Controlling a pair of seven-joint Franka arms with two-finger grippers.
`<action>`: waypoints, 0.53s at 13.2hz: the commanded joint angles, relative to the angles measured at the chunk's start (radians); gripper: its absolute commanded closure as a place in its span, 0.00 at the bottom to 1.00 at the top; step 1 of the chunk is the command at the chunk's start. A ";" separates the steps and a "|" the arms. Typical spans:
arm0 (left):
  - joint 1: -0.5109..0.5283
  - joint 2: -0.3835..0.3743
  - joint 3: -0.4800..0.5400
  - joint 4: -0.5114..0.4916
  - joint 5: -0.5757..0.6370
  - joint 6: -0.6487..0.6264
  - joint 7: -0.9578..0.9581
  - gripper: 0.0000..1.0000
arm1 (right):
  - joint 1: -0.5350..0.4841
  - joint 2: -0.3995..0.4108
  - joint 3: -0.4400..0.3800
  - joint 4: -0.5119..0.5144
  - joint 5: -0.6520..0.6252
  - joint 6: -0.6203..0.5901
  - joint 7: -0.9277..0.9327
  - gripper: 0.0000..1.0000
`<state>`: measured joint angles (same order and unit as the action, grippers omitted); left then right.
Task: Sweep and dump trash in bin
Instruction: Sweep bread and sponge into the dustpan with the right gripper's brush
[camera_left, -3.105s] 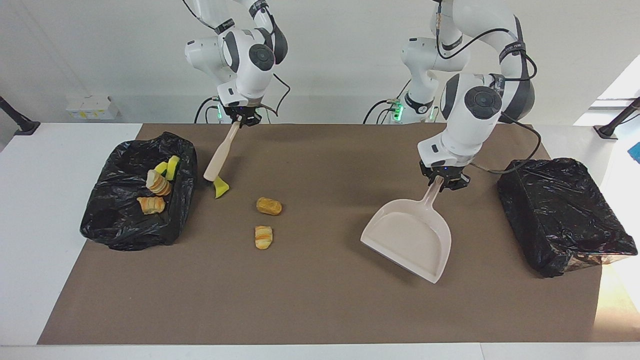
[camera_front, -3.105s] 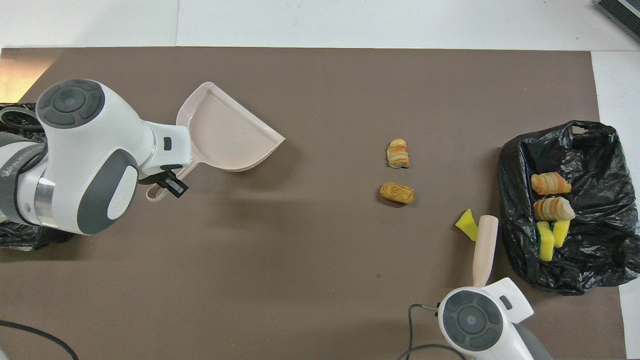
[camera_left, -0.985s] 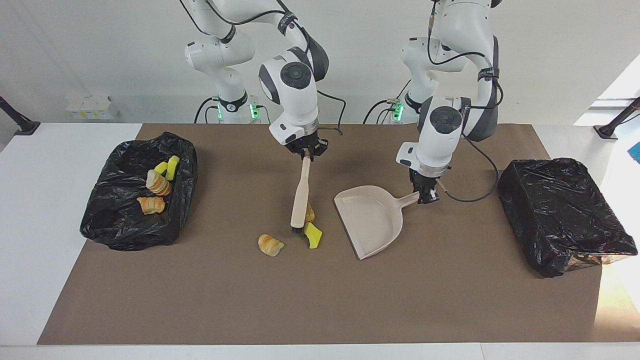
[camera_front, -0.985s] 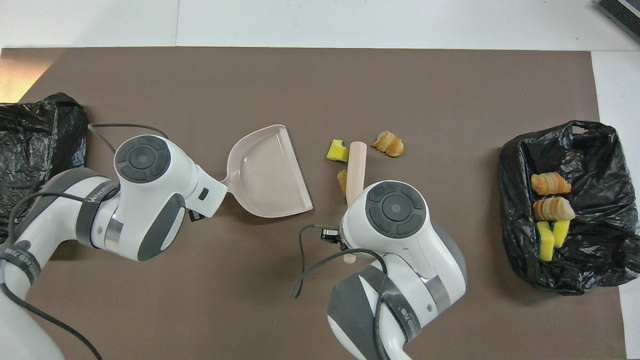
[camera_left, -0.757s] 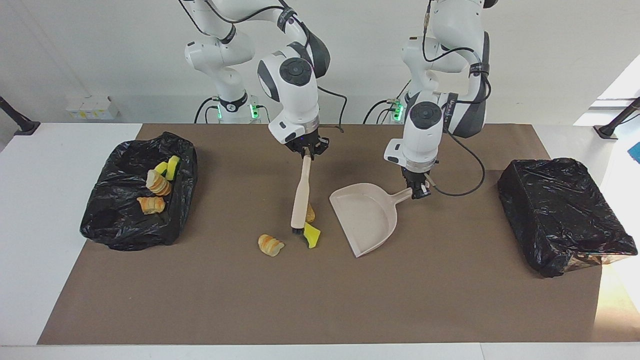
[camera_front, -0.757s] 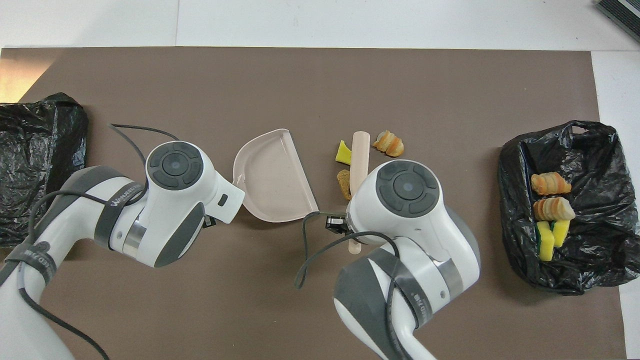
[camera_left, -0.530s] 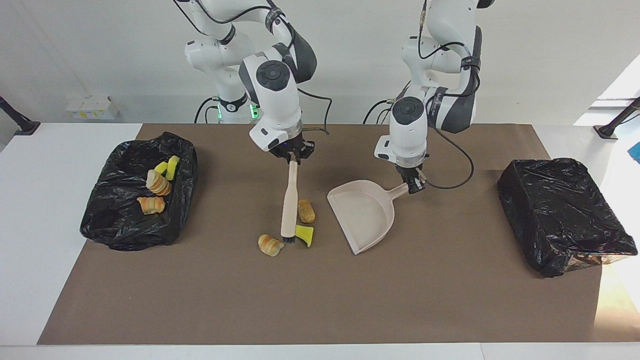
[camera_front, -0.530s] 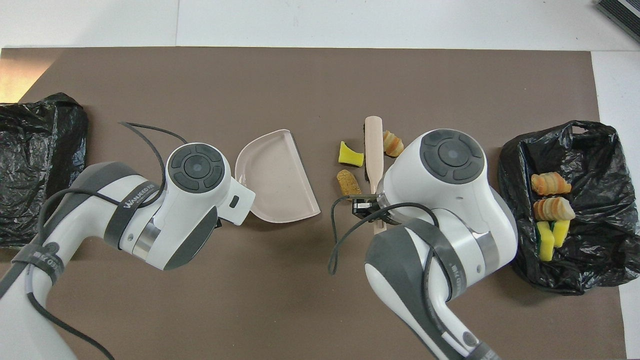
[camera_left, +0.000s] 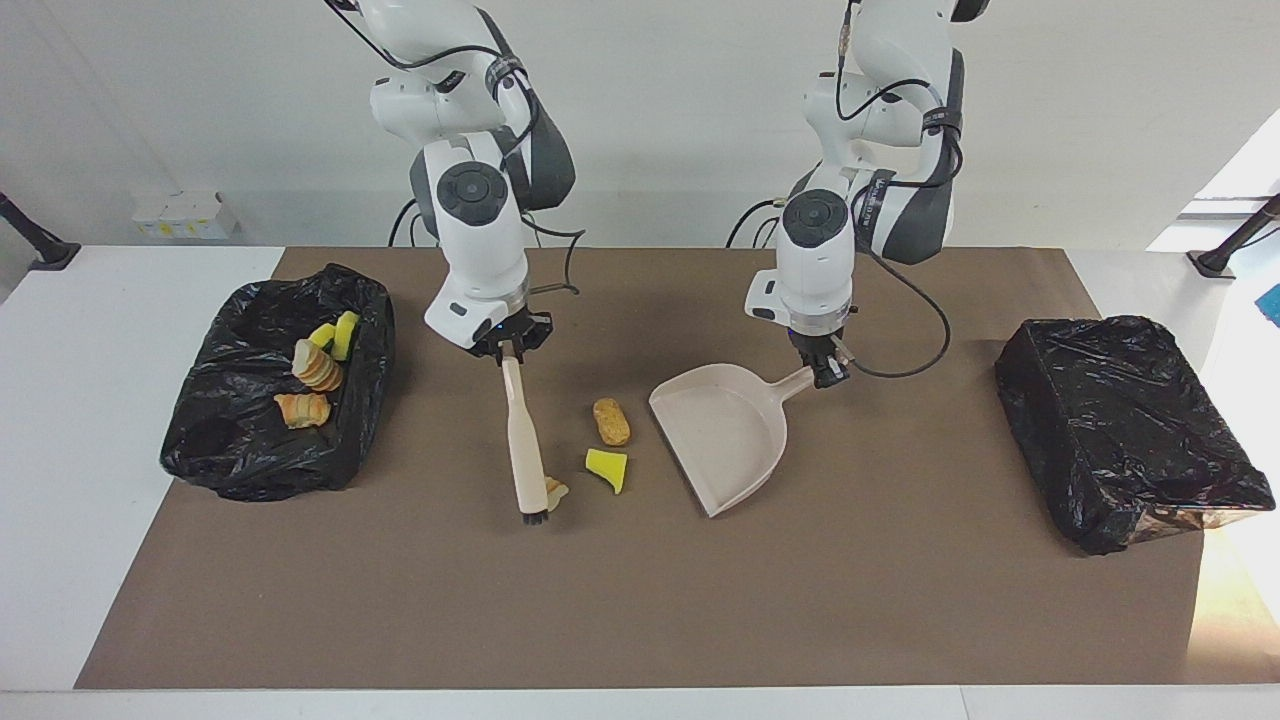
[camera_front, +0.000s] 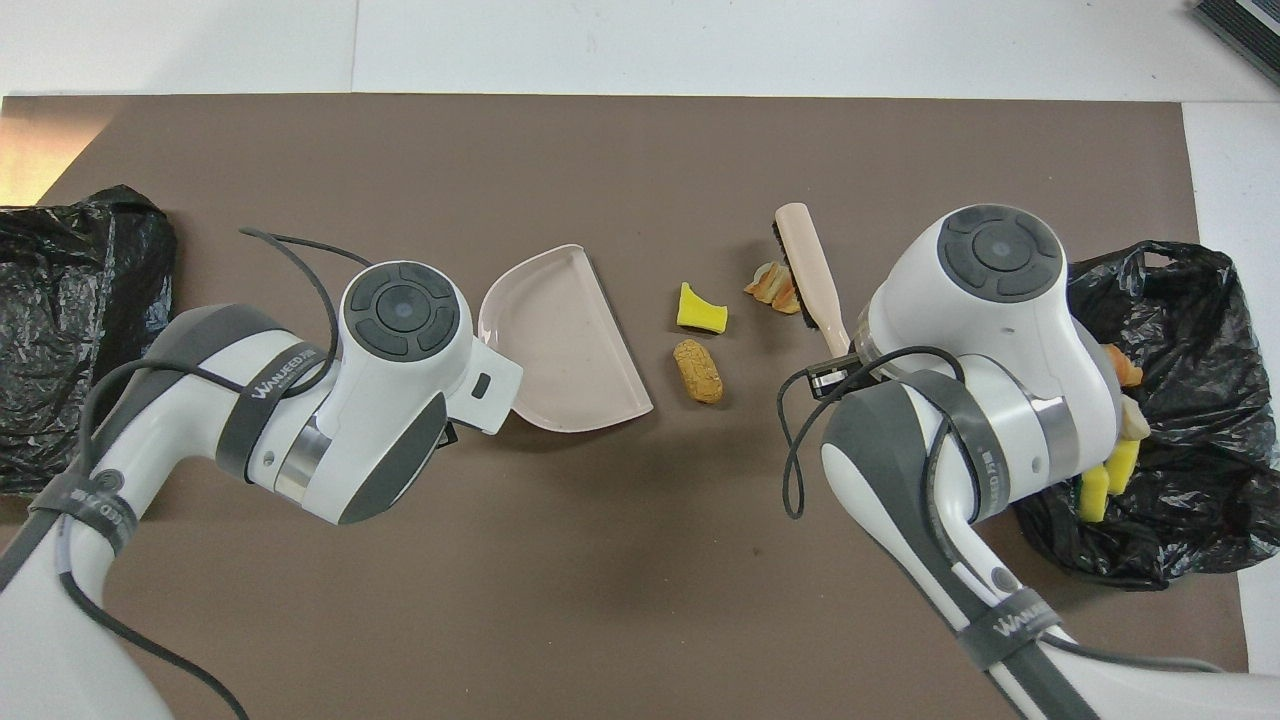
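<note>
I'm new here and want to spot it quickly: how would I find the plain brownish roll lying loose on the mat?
Start at the beige dustpan in the middle of the brown mat. Just beside its open mouth, toward the right arm's end, lie two small pieces. The brownish roll is the one nearer the robots: oblong and tan, while its neighbour is a yellow wedge.

The roll (camera_left: 611, 421) and wedge (camera_left: 607, 468) lie between the dustpan (camera_left: 722, 434) and the brush (camera_left: 526, 447), whose bristles seemingly touch another roll (camera_left: 555, 492).
</note>
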<state>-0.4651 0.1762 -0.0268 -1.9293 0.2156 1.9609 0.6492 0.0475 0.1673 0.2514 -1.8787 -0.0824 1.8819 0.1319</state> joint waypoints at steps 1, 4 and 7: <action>-0.024 0.035 0.008 0.074 -0.022 -0.039 -0.033 1.00 | -0.032 0.020 0.012 -0.022 -0.023 -0.007 -0.014 1.00; -0.055 0.103 0.007 0.151 -0.024 -0.088 -0.036 1.00 | -0.018 0.038 0.014 -0.034 -0.108 -0.013 -0.005 1.00; -0.059 0.108 0.007 0.151 -0.021 -0.108 -0.034 1.00 | 0.023 0.037 0.023 -0.037 -0.071 -0.043 0.028 1.00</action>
<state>-0.5077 0.2655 -0.0329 -1.8133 0.2054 1.8880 0.6240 0.0465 0.2119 0.2625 -1.9094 -0.1607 1.8673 0.1324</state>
